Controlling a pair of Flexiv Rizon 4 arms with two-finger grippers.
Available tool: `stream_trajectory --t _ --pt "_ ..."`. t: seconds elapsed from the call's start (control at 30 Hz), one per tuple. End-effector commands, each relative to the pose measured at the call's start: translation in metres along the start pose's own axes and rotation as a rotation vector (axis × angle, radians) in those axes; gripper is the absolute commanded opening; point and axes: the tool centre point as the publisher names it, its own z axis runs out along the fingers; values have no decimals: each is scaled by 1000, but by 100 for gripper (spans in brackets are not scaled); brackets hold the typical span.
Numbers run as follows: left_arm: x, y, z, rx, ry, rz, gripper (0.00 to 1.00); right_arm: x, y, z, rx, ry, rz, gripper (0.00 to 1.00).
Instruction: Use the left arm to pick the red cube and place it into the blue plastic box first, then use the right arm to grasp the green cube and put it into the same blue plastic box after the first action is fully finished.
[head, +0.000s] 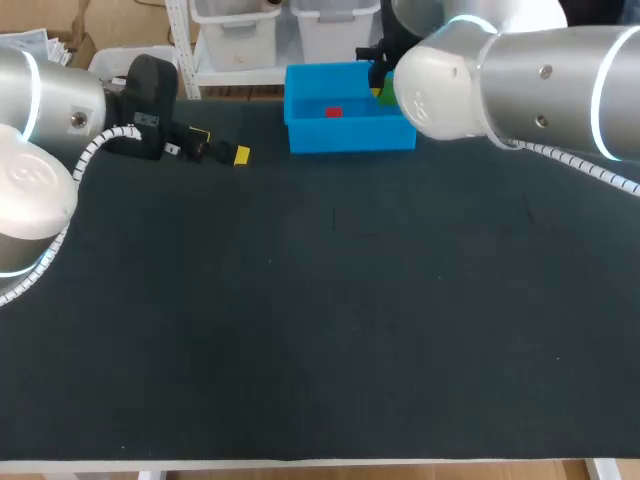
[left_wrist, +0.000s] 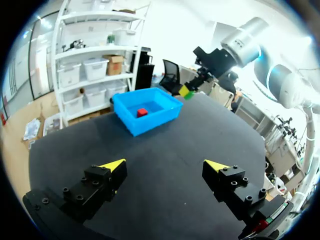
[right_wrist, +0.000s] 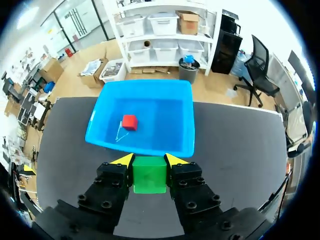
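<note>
Right gripper (right_wrist: 149, 161) pinches the green cube (right_wrist: 149, 176) from two sides and holds it just outside the rim of the blue plastic box (right_wrist: 145, 86), likely ready to carry it over and drop it in. The red cube (right_wrist: 129, 122) lies inside the box, so the first step looks done. The left gripper (left_wrist: 165, 165), fingers spread and empty, sits well apart from the box, probably to leave the way clear.

Blue box (head: 345, 138) open-topped; red cube (head: 333, 112) left of its centre, floor bare to the right. Right gripper (right_wrist: 149, 160), clamping green cube (right_wrist: 149, 176), crowds box's right rim. Left gripper (head: 221, 146) left of box. Bare mat (head: 330, 320) in front.
</note>
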Motion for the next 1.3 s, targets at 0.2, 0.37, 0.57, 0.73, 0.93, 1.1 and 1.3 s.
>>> stream_trajectory --t 0.2,0.37,0.57,0.73,0.93,1.1,1.3 --pt "2 1 -1 7 -10 3 100 -20 -1 14 -74 -11 -11 0" --pt "2 1 -1 7 -10 3 100 -20 -3 14 -88 -10 -20 0" --pt "2 1 -1 7 -10 3 100 -18 -3 11 -92 -18 -30 0" --pt "2 1 -1 7 -10 3 100 -18 -3 11 -92 -18 -30 0" --pt "2 1 -1 7 -10 3 100 -18 -3 11 -92 -18 -30 0" --pt "2 1 -1 7 -10 3 100 -18 -3 11 -92 -18 -30 0" --pt "2 1 -1 7 -10 3 100 -23 -3 15 -81 -17 -36 0"
